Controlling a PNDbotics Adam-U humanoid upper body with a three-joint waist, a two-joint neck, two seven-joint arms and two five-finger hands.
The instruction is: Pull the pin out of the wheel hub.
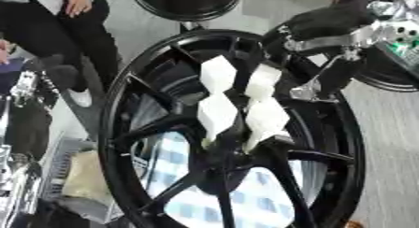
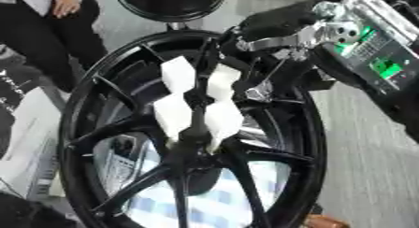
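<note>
At the middle of both views stands a black wheel (image 1: 123, 129), its spokes meeting at the hub (image 1: 222, 159) low in the picture. Just above the hub, the right hand (image 2: 192, 101) reaches down from the upper right, its white-padded fingers (image 1: 217, 115) drawn close together around a dark upright pin (image 2: 195, 122), pinching it from both sides. Behind the spokes lies a blue-and-white checked surface (image 1: 262, 203).

Black spokes (image 1: 155, 126) crowd wheel hub (image 1: 225, 152); right hand (image 1: 266, 108) fills gap above.
</note>
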